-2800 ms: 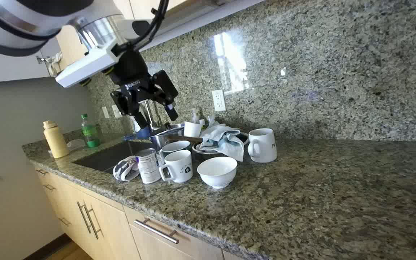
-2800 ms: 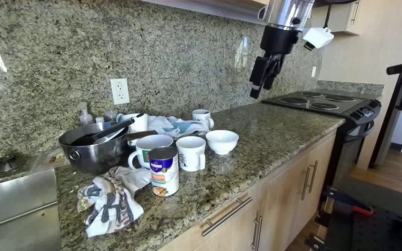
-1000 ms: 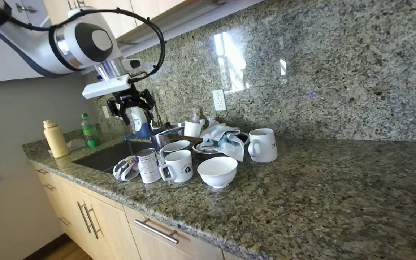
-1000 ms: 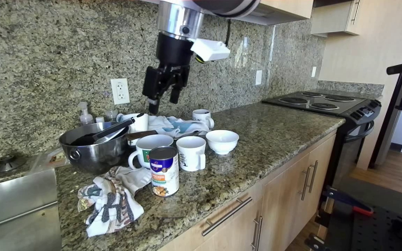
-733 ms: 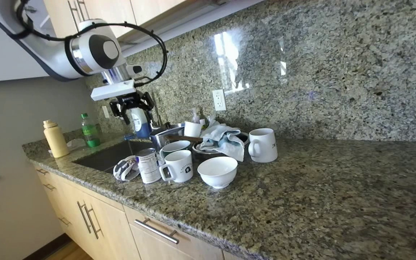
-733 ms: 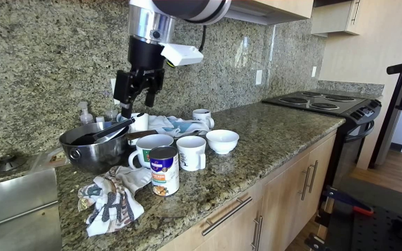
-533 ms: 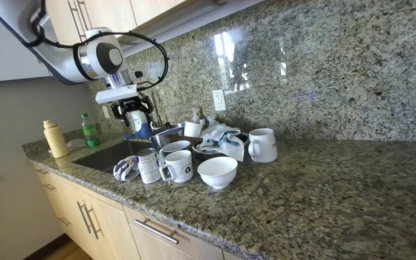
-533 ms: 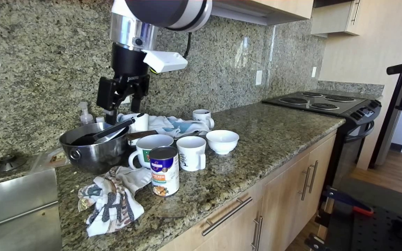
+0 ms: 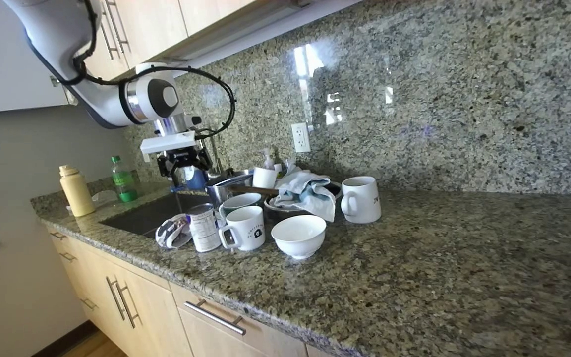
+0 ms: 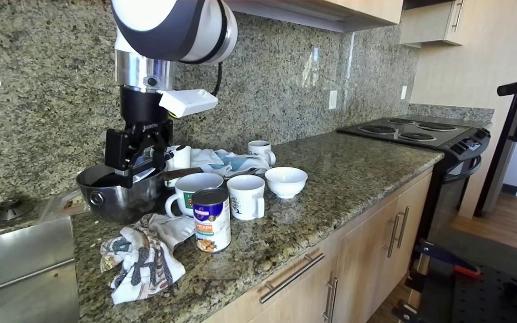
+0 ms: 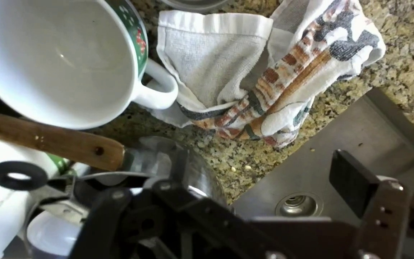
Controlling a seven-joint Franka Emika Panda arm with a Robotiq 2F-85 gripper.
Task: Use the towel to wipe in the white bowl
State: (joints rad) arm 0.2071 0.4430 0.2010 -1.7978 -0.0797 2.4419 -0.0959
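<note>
The white bowl point(image 9: 299, 237) stands upright on the counter at the front of the dishes; it also shows in an exterior view point(image 10: 286, 183) and is out of the wrist view. A crumpled patterned towel point(image 10: 146, 264) lies by the sink edge; it shows in the wrist view point(image 11: 264, 90) and in an exterior view point(image 9: 173, 232). A white and blue towel point(image 9: 308, 191) is draped over dishes near the wall, also seen in an exterior view point(image 10: 231, 162). My gripper point(image 10: 143, 167) is open and empty near the metal bowl, behind the patterned towel.
A metal bowl point(image 10: 121, 202) with utensils, a green-patterned mug point(image 11: 70, 64), a white mug point(image 10: 246, 197), a can point(image 10: 211, 220) and a wooden handle point(image 11: 49, 138) crowd this area. The sink point(image 11: 311, 169) lies beside the patterned towel. Another mug point(image 9: 360, 199) stands near the wall.
My open gripper has moved from above the counter's stove side towards the sink, and has come down to the metal bowl. The towels, bowl and mugs have not moved.
</note>
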